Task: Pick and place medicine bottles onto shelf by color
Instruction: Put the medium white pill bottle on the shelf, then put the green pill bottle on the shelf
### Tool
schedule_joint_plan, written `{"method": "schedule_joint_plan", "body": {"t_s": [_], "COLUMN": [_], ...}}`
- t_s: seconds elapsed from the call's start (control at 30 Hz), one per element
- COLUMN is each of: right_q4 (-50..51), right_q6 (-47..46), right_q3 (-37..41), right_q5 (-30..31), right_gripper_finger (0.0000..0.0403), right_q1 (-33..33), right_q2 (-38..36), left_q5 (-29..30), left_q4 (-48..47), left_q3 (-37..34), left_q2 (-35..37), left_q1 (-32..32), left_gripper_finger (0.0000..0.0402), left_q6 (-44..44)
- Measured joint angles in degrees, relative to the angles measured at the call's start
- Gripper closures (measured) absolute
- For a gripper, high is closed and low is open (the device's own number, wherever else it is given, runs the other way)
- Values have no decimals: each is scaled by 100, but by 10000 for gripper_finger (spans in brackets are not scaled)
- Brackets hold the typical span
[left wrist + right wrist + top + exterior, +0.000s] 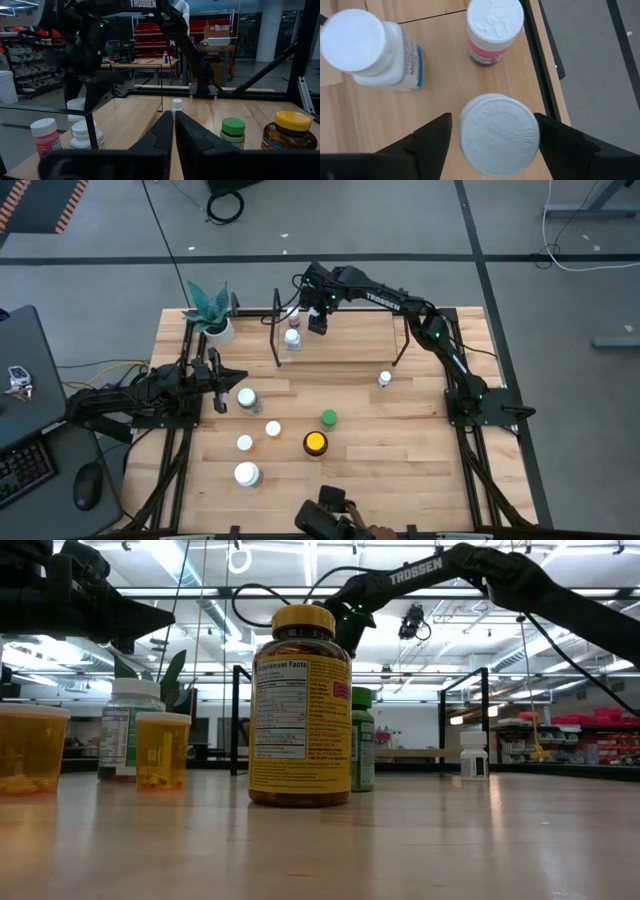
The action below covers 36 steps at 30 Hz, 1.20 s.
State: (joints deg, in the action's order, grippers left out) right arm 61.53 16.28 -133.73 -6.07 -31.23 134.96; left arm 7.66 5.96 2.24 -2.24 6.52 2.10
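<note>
My right gripper (pixel 318 320) reaches over the shelf's (pixel 350 342) left end and is open, pointing down. In the right wrist view its fingers stand on either side of a white-capped bottle (pixel 498 135). Two more bottles stand on the shelf beside it: a white one with a blue label (pixel 375 50) and a pink-labelled one (pixel 492 30). Several bottles stand on the table, among them a green one (pixel 328 418), a yellow-capped one (pixel 315 443) and a small white one (pixel 385 378). My left gripper (pixel 222 375) is shut and waits at the table's left. My right gripper comes from above, pointing down, with one finger (pixel 432 140) on each side of the white cap (pixel 470 135) of the upright bottle. I cannot tell whether the fingers touch the cap.
A white pot with a teal plant (pixel 215 320) stands at the far left corner, close to the shelf's black wire upright (pixel 276 330). White-capped bottles (pixel 247 398) (pixel 247 473) stand in front of my left gripper. The shelf's right half is bare board.
</note>
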Motion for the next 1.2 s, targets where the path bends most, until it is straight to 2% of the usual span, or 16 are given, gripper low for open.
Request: {"method": "schedule_joint_plan", "body": {"t_s": [0.17,0.33,0.5,0.73,0.83,1.2], "right_q4": [102,211,331,365,361,365], "right_q6": [-22,-44,-209,-329,-392,-561], "right_q3": [-121,-120,-120,-125,-127,-127], "right_q5": [21,377,457,482,700,752], "right_gripper_finger": [81,45,25,28,34,52], "right_q1": [64,126,255,741,1076,2250], "right_q2": [-32,-160,-487,-1072,-1234,-1360], "left_q5": [0,-1,0,-1,0,0], "left_q4": [0,-1,-4,-2,-2,-2], "left_q3": [0,0,0,0,0,0], "left_q2": [-1,-1,0,0,-1,-1], "left_q1": [-2,0,0,-1,-2,-2], "left_gripper_finger": [373,366,371,378,375,369], "left_q6": [1,1,1,1,1,1]}}
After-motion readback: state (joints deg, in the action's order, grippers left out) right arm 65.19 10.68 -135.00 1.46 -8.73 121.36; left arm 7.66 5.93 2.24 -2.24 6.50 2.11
